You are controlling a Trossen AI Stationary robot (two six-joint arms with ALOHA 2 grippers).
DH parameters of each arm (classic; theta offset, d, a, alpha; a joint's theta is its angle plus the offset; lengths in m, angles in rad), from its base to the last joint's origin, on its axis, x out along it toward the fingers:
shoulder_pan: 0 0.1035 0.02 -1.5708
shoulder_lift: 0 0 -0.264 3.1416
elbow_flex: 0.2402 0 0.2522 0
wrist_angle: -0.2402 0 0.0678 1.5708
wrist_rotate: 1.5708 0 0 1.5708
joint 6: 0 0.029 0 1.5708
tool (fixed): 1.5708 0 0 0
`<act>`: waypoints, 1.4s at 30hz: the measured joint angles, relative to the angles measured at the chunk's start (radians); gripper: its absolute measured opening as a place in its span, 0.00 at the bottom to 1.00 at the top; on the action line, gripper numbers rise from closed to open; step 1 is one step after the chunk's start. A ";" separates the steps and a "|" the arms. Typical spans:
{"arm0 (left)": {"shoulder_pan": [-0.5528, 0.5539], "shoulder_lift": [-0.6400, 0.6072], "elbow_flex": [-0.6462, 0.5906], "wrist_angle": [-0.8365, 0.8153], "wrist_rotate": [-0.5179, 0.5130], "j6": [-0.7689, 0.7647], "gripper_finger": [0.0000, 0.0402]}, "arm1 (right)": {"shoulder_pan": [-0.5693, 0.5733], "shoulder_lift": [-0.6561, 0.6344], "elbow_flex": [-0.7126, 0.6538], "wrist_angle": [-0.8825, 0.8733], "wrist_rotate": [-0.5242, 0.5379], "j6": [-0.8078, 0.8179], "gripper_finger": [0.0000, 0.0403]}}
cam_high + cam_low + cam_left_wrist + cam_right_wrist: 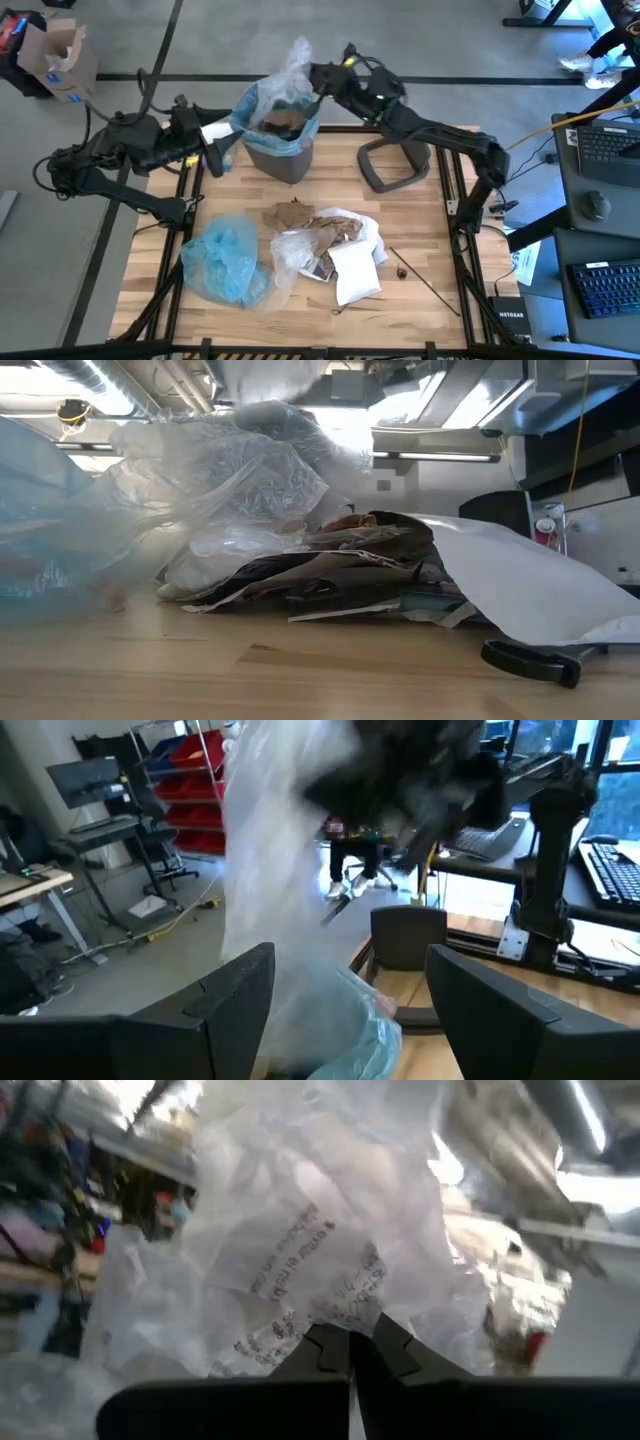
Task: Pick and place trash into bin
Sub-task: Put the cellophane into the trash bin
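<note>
The dark grey bin [283, 150], with a light blue liner [256, 100] and brown paper inside it, stands at the far middle of the table. My right gripper [318, 82] hovers over the bin's far right rim, shut on a sheet of clear wrap [298, 55]. My left gripper [218, 150] is open beside the bin's left rim; in its wrist view the liner [355, 1025] shows between the wide-apart fingers. More trash [320, 240] lies piled on the table's near middle: brown paper, clear wrap [220, 480], a white mailer [355, 272] and thin dark sticks [428, 283]. My right gripper pinches the clear wrap between its two shut fingers at a bunched lower part printed with small text [335, 1305]. The wrap [265, 890] is lifted clear over the bin's mouth and billows up past the fingers. Layers cannot be counted.
The grey lid [395, 165] lies on the table right of the bin, under my right arm. A crumpled light blue bag [225, 262] lies near left. A cardboard box [60, 60] sits off the table, far left. Bare wood shows along the table's right side.
</note>
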 joint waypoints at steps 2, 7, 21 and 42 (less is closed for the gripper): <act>0.000 -0.001 0.000 -0.004 0.000 0.002 0.63 | -0.012 0.032 0.000 -0.030 0.011 0.034 0.00; 0.000 -0.001 -0.001 -0.034 0.000 -0.006 0.63 | -0.019 0.067 -0.001 -0.127 0.007 0.133 0.03; 0.083 0.056 -0.001 -0.027 0.007 -0.032 0.63 | -0.018 0.048 0.000 -0.437 -0.036 0.346 0.53; 0.542 0.472 0.216 0.011 0.409 0.123 0.63 | -0.017 0.027 0.000 -0.568 -0.185 0.396 0.60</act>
